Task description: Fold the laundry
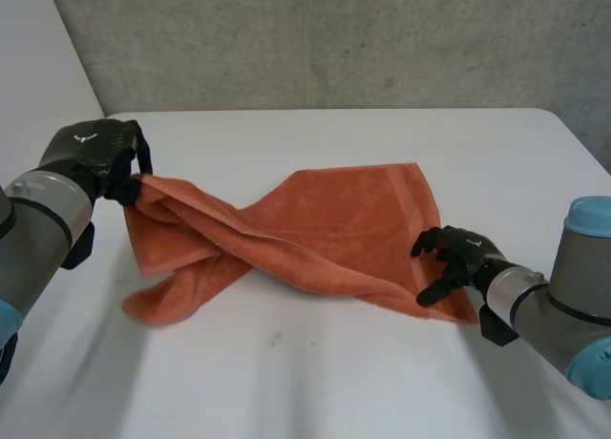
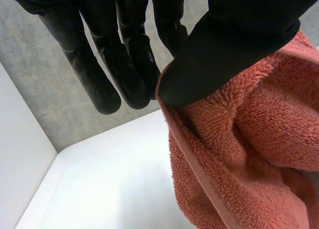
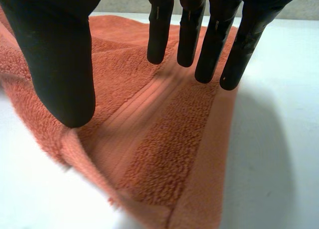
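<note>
"Orange terry-cloth towel (image 1: 334,229), spread on the white table (image 1: 315,372): how does it lie?"

"Twisted. Its far-right part lies flat and open. From there a band runs diagonally across the middle, and the left part is bunched in loose folds. No neat fold is visible."

"And the left hand (image 1: 95,153)?"

"It holds the towel's left corner raised off the table. In the left wrist view, the thumb (image 2: 239,40) is clamped on the pile and hem. The fingers (image 2: 99,74) extend straight beside it, clear of the cloth."

"The right hand (image 1: 453,253)?"

"It hangs over the towel's near-right corner, by the striped border. In the right wrist view, its fingers (image 3: 189,35) are straight and spread above the cloth and its thumb (image 3: 60,64) is apart from them. It grips nothing."

"Progress, then?"

"Early, by the look of it. One corner is secured. The other corner is yet to be taken and the twist is yet to be drawn out. Every fold remains to be made."
</note>
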You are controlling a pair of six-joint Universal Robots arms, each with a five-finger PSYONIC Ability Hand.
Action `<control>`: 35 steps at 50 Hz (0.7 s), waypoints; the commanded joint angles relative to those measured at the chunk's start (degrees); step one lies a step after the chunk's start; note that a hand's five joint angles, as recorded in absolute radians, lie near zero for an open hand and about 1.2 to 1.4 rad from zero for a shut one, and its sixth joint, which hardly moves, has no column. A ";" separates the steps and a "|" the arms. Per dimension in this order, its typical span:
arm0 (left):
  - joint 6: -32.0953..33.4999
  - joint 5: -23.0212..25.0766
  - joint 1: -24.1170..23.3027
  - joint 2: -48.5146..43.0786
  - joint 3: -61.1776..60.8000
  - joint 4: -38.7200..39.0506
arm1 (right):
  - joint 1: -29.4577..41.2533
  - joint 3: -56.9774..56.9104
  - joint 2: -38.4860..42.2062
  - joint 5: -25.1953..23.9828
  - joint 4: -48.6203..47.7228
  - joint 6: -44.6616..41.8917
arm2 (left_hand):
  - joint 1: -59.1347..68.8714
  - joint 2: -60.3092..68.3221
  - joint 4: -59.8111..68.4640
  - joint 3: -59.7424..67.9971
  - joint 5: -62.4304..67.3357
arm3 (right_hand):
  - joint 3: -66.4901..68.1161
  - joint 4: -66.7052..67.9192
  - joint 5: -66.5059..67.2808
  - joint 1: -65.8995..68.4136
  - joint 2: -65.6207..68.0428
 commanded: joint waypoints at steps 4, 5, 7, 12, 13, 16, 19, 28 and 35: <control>0.23 -0.08 1.01 -2.95 2.20 0.09 | 0.42 2.45 -1.88 -0.18 0.29 0.41 | 11.43 10.19 10.28 10.30 10.75 | 0.97 1.03 0.79 4.25 0.83; 0.23 0.01 1.18 -3.65 2.63 0.09 | 0.42 2.45 -1.88 -0.18 0.29 0.41 | 11.43 10.19 10.28 10.30 10.75 | 0.97 1.03 0.78 4.25 0.83; 0.23 0.01 1.36 -4.18 3.16 0.09 | 0.69 3.07 -2.50 -0.26 0.29 0.41 | 11.43 10.19 10.28 10.30 10.75 | 0.30 0.35 0.11 3.57 0.15; 0.23 -0.08 1.36 -6.38 5.01 0.01 | 3.58 5.17 -3.11 -0.53 0.21 0.41 | 11.43 10.19 10.28 10.30 10.75 | -0.88 -0.82 -1.07 2.40 -1.02; 0.23 -0.08 1.36 -6.38 5.01 0.01 | 3.59 5.18 -3.11 -0.53 0.20 0.41 | 11.43 10.19 10.28 10.30 10.75 | -0.88 -0.82 -1.07 2.40 -1.02; 0.14 -0.08 1.80 -7.00 5.54 0.09 | 4.38 5.44 -3.11 -0.53 0.20 0.41 | 11.43 10.19 10.28 10.30 10.75 | -0.71 -0.65 -0.90 2.56 -0.86; 0.23 0.01 2.15 -7.70 5.80 0.09 | 5.17 5.44 -3.11 -0.44 0.20 0.50 | 11.43 10.19 10.28 10.30 10.75 | -0.71 -0.65 -0.90 2.56 -0.86; 0.23 0.01 2.24 -9.55 6.50 -0.08 | 6.93 4.83 -2.42 -0.18 -0.59 0.50 | 11.43 10.19 10.28 10.30 10.75 | 3.47 3.53 3.29 6.75 3.33; 0.06 -0.17 3.12 -9.19 5.54 -0.35 | 6.84 2.01 0.14 0.44 -2.52 0.32 | 11.43 10.19 10.28 10.30 10.75 | 10.89 10.95 10.71 14.17 10.75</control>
